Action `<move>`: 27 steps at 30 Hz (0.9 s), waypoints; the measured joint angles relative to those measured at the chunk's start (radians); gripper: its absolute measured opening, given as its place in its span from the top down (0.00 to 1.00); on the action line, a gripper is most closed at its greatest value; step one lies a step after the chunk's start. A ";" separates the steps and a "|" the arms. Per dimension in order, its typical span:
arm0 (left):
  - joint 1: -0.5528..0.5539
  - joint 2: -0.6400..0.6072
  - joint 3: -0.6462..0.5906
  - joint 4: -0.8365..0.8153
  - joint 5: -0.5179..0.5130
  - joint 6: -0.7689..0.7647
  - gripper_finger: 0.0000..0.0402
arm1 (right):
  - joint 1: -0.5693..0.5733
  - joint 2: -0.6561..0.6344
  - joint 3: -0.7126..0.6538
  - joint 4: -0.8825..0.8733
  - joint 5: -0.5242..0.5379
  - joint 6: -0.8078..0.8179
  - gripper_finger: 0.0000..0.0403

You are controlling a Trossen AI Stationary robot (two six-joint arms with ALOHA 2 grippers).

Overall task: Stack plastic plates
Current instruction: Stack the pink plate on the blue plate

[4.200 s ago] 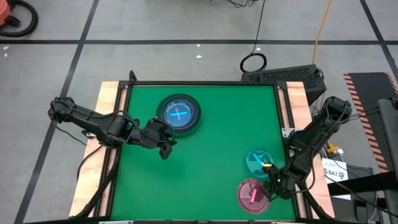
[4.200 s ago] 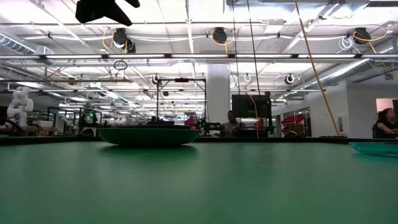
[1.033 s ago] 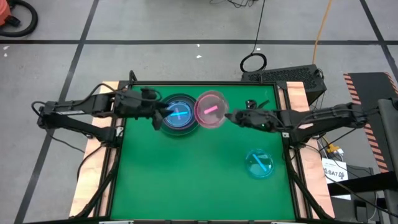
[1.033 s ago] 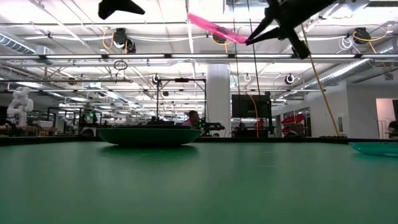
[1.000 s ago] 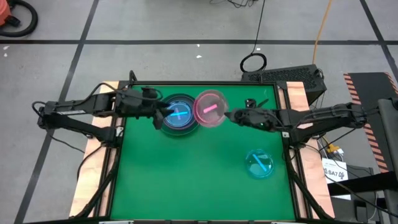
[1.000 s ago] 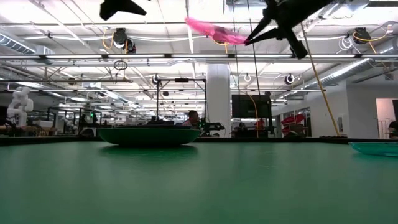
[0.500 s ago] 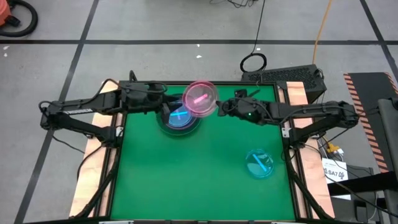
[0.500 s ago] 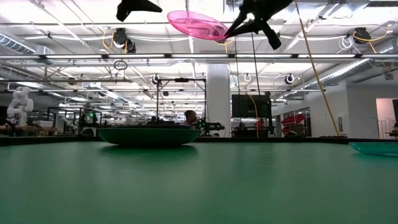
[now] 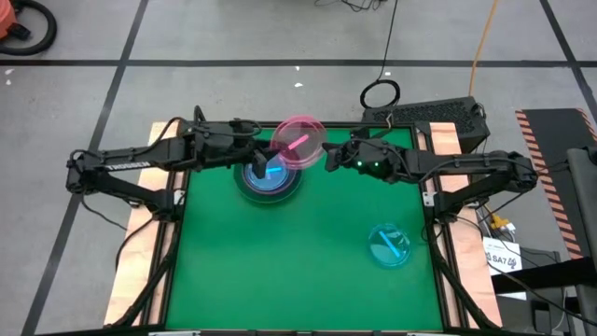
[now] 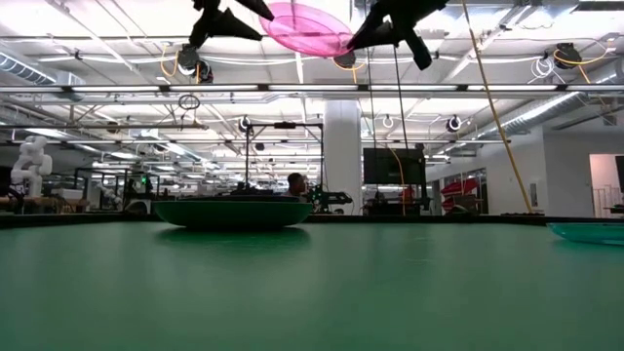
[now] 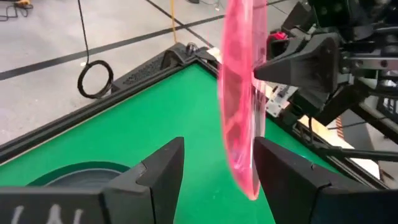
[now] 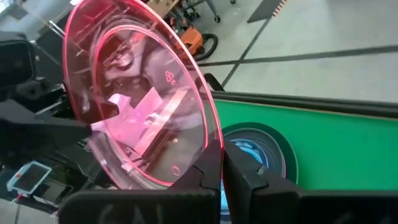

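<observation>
A translucent pink plate hangs high over the far middle of the table, with my right gripper shut on it. My left gripper is open at the plate's opposite side, its two fingers standing on either side of the rim. Below, a dark grey plate rests flat on the green table with a cyan plate lying inside it. Another cyan plate lies at the near right. My right gripper pinches the pink plate's rim between its two fingers, on the side toward the table's right. The fingers come roughly level from the right. The plate is lifted well clear, slightly tilted. Whether my left gripper touches the rim, I cannot tell.
The lone cyan plate sits near the table's right edge. Wooden rails run along both sides. A black box lies beyond the far right corner. A person shows in the room behind.
My right gripper has carried the pink plate toward the table's left and far edge and upward, and the plate has tipped slightly from lying flat. My left gripper has moved right toward the plate, so its fingers now straddle the rim.
</observation>
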 joint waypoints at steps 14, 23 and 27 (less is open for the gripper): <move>0.000 0.039 0.002 0.107 -0.003 -0.016 0.96 | -0.002 0.000 0.000 0.024 -0.002 -0.090 0.94; 0.017 0.039 0.002 0.107 -0.003 -0.051 0.98 | -0.025 -0.045 -0.001 -0.044 -0.043 -0.072 0.75; 0.038 0.036 0.002 0.105 -0.002 -0.053 0.98 | -0.048 -0.086 -0.001 -0.171 -0.092 -0.016 0.66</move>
